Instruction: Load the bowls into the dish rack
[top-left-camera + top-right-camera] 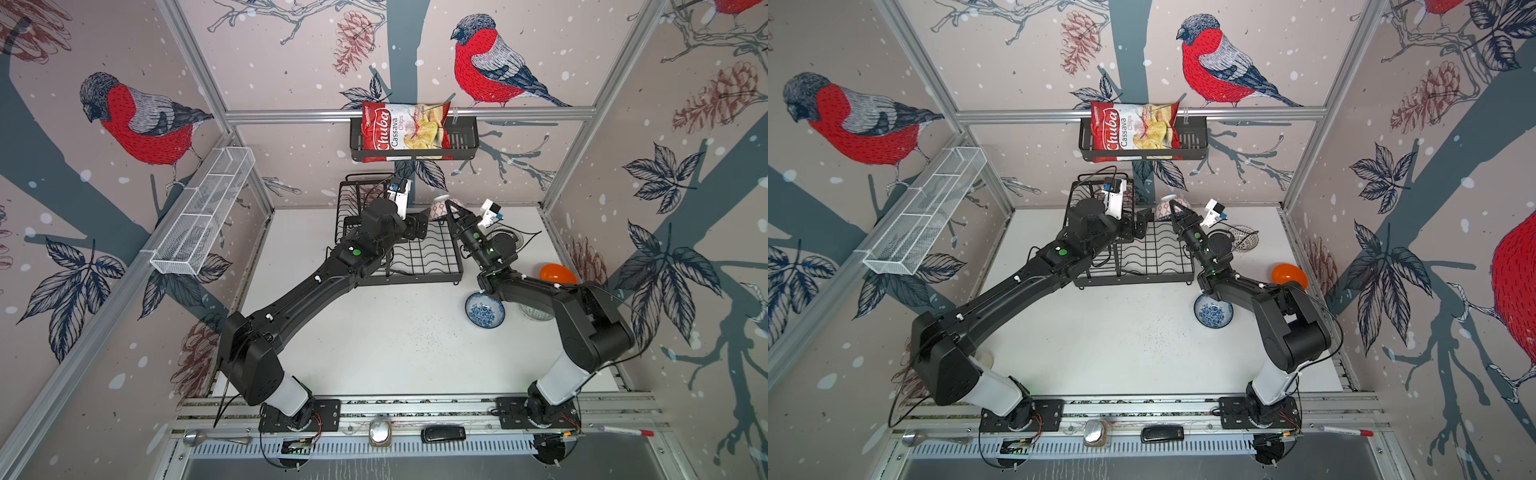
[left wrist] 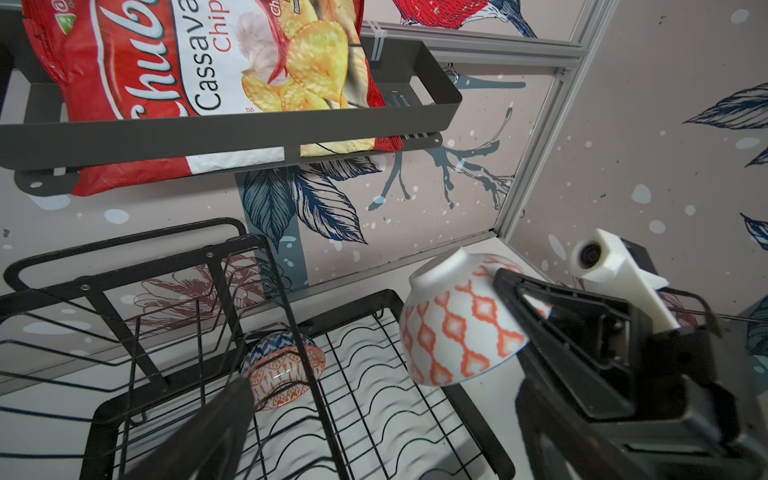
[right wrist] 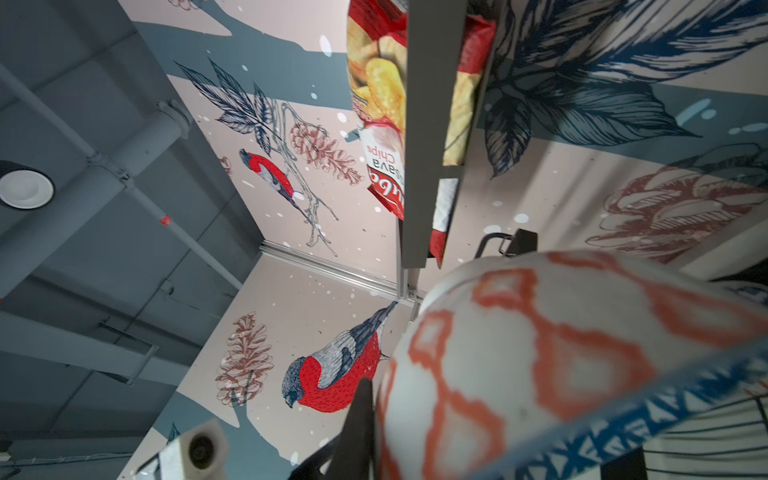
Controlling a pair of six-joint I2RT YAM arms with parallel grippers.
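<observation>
Left wrist view.

**Orange-white patterned bowl** (image 2: 453, 328): white body with an orange diamond lattice, a plain white foot ring and a thin blue band at the rim. It is tilted with the foot upward. The right tool (image 2: 505, 291) is clenched on its rim, holding it aloft over the far right corner of the dish rack (image 2: 486, 436).

**Dish rack:** black wire, with a wavy-wire base tray and a raised upper tier on the left. It stands at the far middle of the table (image 1: 374, 340).

**Blue triangle-patterned bowl** (image 2: 282, 374): lies on its side at the far end of the base tray, just beside the upper tier. It has orange motifs next to the blue.

**Left tool** (image 1: 419, 226): spread wide and grasping nothing. It is over the base tray, near the held bowl.

**On the table, right of the rack:**
- blue-white floral bowl (image 1: 484, 309), upright
- plain orange bowl (image 1: 555, 272)
- white lattice bowl (image 1: 1246, 237), partly hidden by the right arm
</observation>
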